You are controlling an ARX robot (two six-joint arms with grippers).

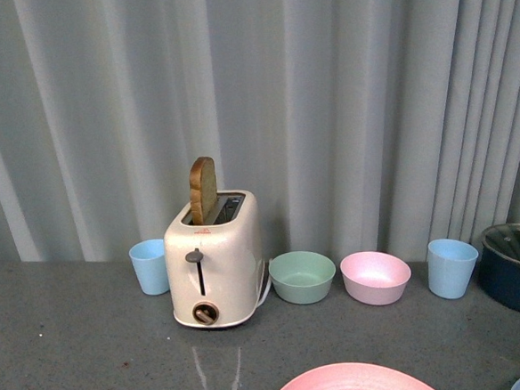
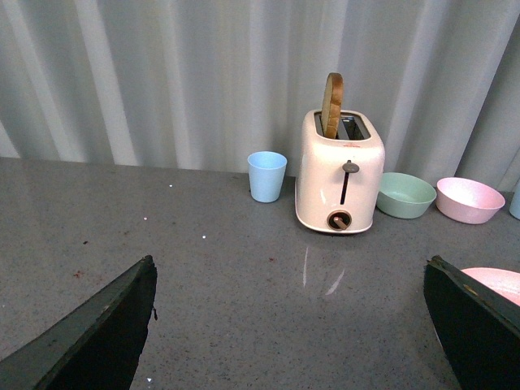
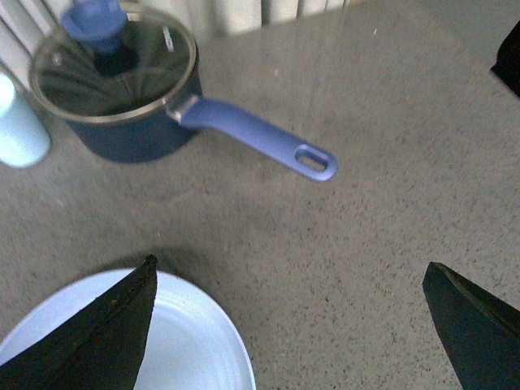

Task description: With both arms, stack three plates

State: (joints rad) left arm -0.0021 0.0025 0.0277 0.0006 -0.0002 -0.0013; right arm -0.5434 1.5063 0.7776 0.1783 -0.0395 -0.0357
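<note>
Step in hand: judged to be the approach to a first plate; no plate is gripped or stacked yet.
Left gripper (image 2: 289, 262): jaws spread wide and empty, over bare table (image 1: 74, 351).
Right gripper (image 3: 289, 263): jaws spread wide and empty.
Pink plate (image 1: 352, 385): flat on the table at the near edge, in front of the toaster (image 1: 215, 261) and well apart from it; just beside one left finger.
Light blue plate (image 3: 195, 341): flat, partly under one right finger; contact cannot be told.
Cream plate: not in view.
Procedure: centre one plate rim between the jaws, lower until a finger slides under the rim, close, then lift level.
Caution: the saucepan (image 3: 130, 138) handle (image 3: 260, 138) points into the right arm's work area; keep clear.
</note>
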